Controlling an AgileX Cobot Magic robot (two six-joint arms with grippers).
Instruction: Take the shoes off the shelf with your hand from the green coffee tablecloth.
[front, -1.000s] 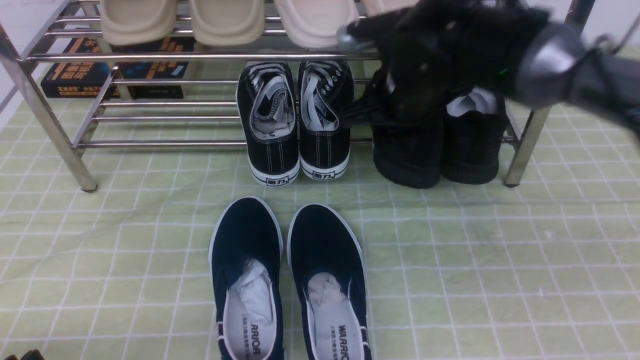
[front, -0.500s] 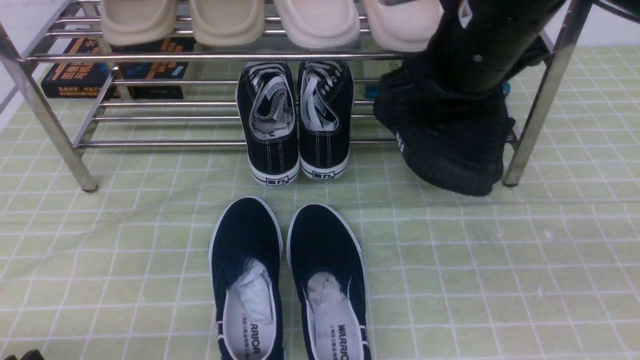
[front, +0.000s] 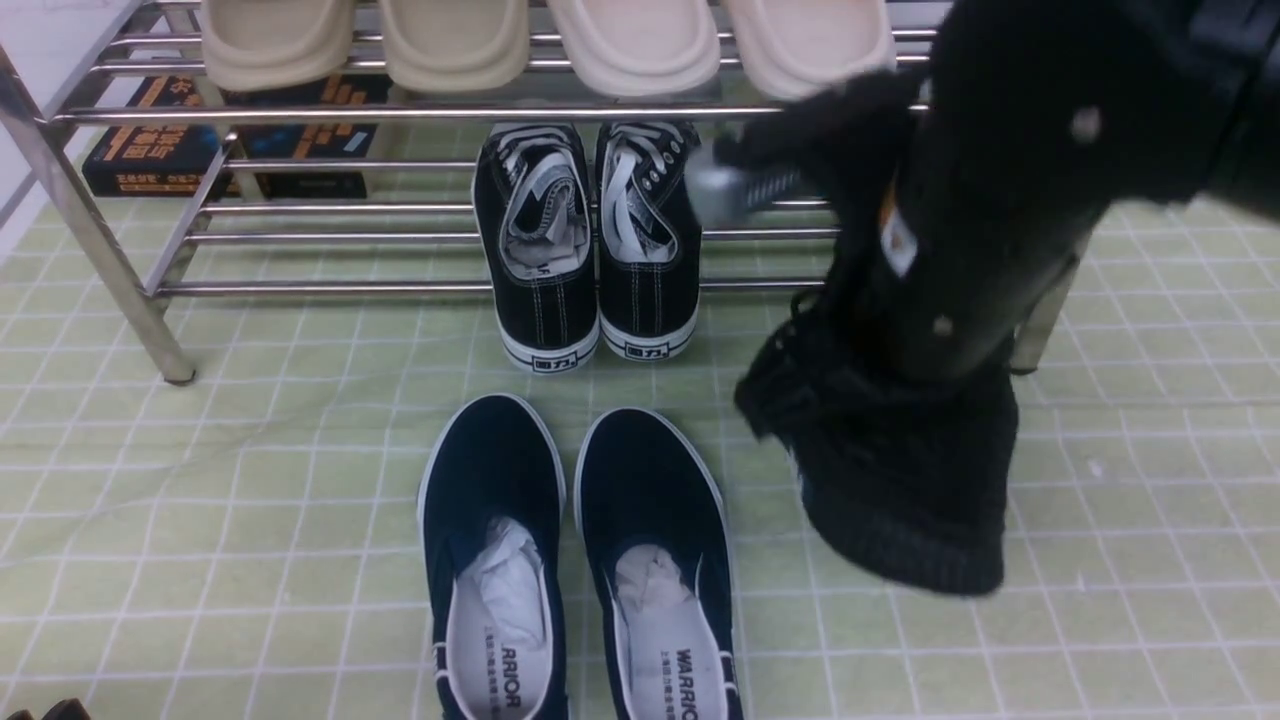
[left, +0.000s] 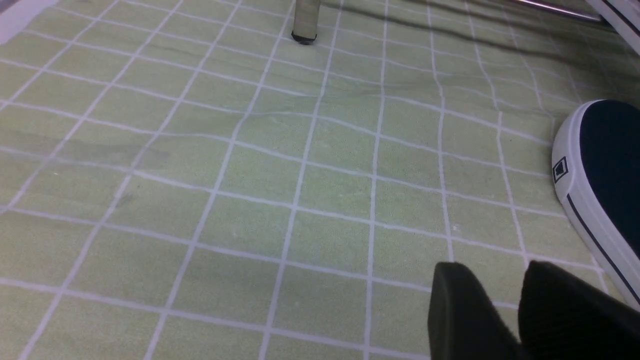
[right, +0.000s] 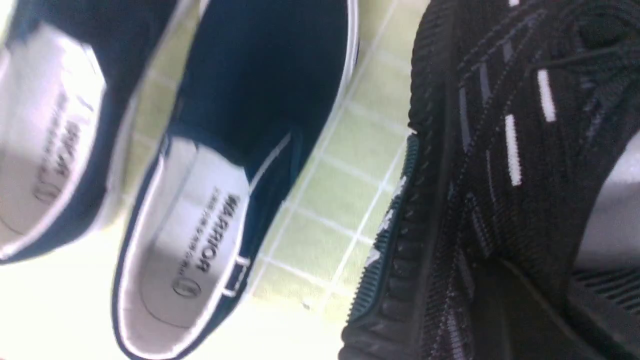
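1 black knit sneaker hangs from the right hand (front: 860, 300), its fingers clenched on it, above the tablecloth (front: 330, 480).

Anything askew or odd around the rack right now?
No damage or spill stands out. The one slight oddity: the tablecloth is wrinkled, its printed grid lines bending near the rack's foot instead of running straight.

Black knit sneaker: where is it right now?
In the front view, the black sneaker hangs from the right claw, right of the navy slip-ons and in front of the rack.
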